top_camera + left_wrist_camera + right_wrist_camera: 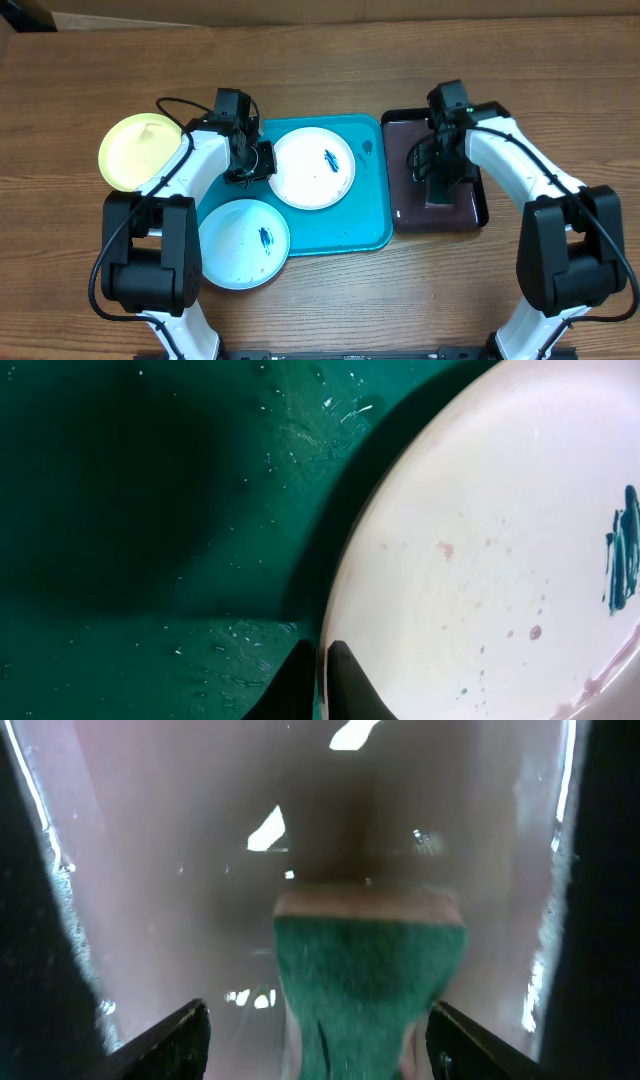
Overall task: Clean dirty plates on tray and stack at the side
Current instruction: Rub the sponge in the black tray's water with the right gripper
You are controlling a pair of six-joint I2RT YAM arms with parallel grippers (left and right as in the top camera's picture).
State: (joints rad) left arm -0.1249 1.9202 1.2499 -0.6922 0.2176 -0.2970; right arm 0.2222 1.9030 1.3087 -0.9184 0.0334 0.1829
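wooden table (330, 300) carries the turquoise tray (365, 225). left gripper (320, 650) is pinched tight on the rim of the white plate (313, 167), which lies on the tray. pale blue plate (243, 243) overhangs the tray's corner. yellow plate (140, 150) sits on the table. right gripper (318, 1010) is spread wide astride the green sponge (370, 970).

This looks like a robotics lab bench. A left arm (185, 165) and a right arm (515, 150), both trailing black cables, stand at the near edge of a plain wood-grain desk (340, 300). The props look staged: a white plate (305, 185) and a blue plate (235, 250), each with a blue smear, on a plastic tray (345, 225).
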